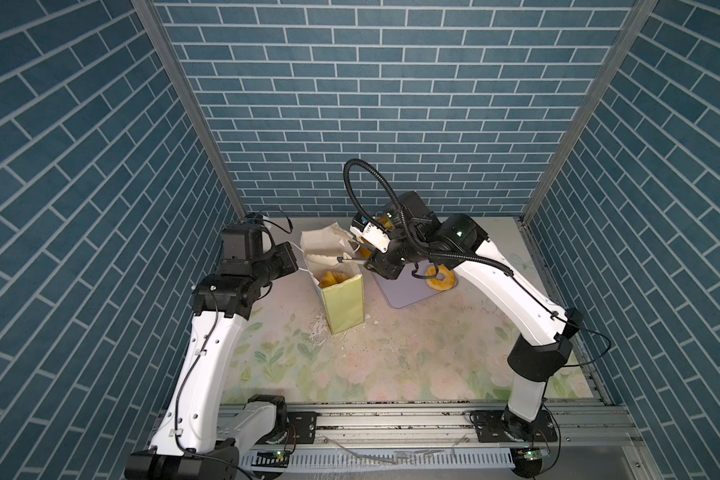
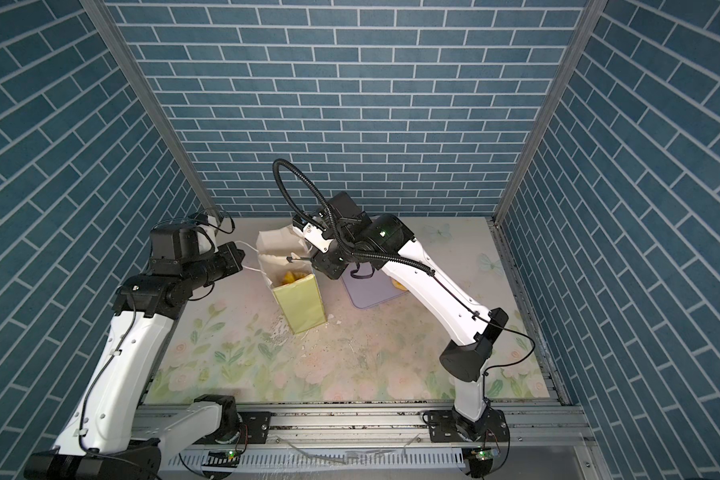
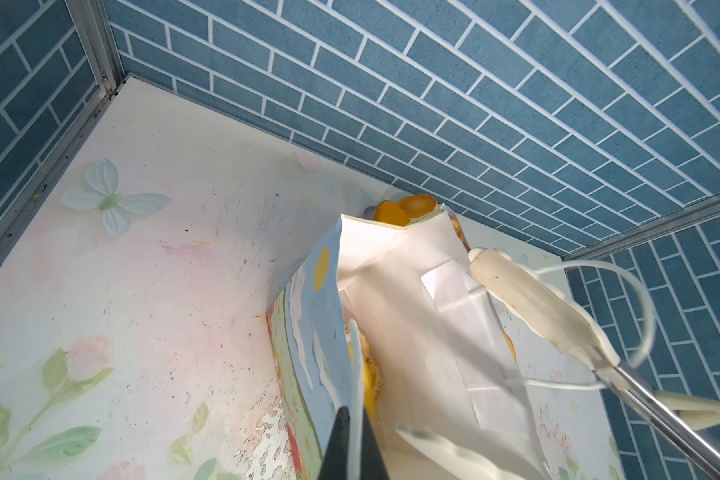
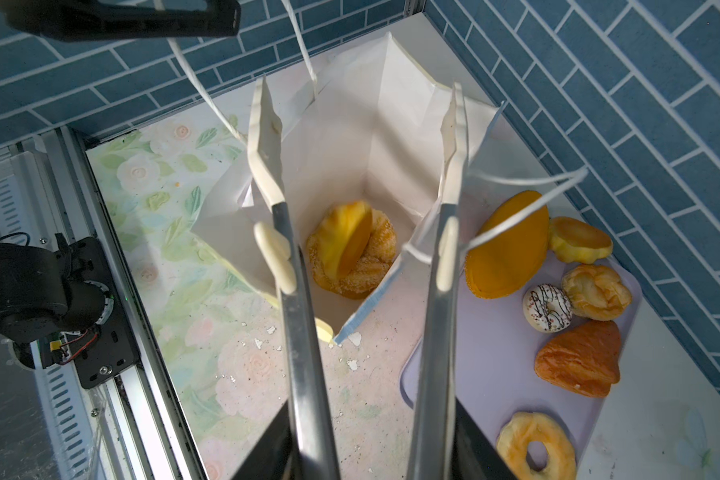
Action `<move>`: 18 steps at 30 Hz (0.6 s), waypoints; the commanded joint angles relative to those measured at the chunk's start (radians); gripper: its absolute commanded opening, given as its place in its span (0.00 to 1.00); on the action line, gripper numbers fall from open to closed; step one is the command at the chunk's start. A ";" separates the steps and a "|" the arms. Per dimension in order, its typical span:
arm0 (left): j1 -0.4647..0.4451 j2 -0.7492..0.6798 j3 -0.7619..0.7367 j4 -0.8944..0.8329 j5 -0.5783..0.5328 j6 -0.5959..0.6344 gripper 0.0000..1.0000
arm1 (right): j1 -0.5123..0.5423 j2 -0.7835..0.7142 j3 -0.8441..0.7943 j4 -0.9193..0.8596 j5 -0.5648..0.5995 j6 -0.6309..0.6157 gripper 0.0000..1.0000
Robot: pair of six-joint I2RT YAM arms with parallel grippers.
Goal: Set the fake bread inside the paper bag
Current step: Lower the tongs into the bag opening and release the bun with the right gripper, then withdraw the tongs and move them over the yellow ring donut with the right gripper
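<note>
- Blue brick-print walls (image 1: 391,104) close three sides of the floral counter (image 1: 391,365) you are working over.
- In both top views your bag (image 1: 341,299) stands upright, a little toward 11 o'clock from the counter's middle. Its mouth is open and a pale yellow-green side faces the rail.
- Your left jaws sit at the bag's 9 o'clock, pressed together on one white cord handle (image 3: 353,374), which runs from them to the bag's rim.
- Your right jaws come in from the bag's 3 o'clock and grip the tongs (image 4: 302,332). Each black jaw lies against the outside of one metal arm.
- The tongs' white tips (image 4: 265,137) stand spread apart over the bag's mouth.
- Some bread (image 1: 331,277) is already in the bag. A sesame ring (image 4: 362,278) lies on the bottom, with a yellow piece (image 4: 346,239) on top of it, too blurred to name.
- The other pieces lie on the lavender tray (image 4: 474,374) at the bag's 3 o'clock:
  - an oval loaf (image 4: 508,245) nearest the bag, touching a round bun (image 4: 578,239);
  - a puff bun (image 4: 595,291) beside an iced doughnut (image 4: 547,307);
  - a croissant (image 4: 578,357);
  - a ring doughnut (image 1: 440,277), apart from the rest, at the tray's 3 o'clock edge in a top view.
- In the right wrist view, the bag's second cord loops across the oval loaf.
</note>
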 commanded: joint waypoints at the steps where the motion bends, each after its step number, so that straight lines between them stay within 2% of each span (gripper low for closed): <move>1: -0.006 -0.015 -0.009 -0.012 -0.013 0.011 0.00 | 0.005 -0.009 0.065 0.041 0.028 -0.006 0.51; 6: -0.005 -0.016 -0.010 -0.010 -0.007 0.011 0.00 | -0.008 -0.040 0.106 0.052 0.129 0.003 0.50; 11: -0.004 -0.019 0.000 -0.009 -0.003 0.011 0.00 | -0.082 -0.100 0.096 0.057 0.172 0.056 0.50; 15: -0.005 -0.028 -0.002 -0.015 -0.008 0.016 0.00 | -0.154 -0.166 0.015 0.055 0.246 0.093 0.50; 18: -0.005 -0.025 -0.005 -0.017 -0.007 0.022 0.00 | -0.227 -0.225 -0.114 0.078 0.289 0.139 0.50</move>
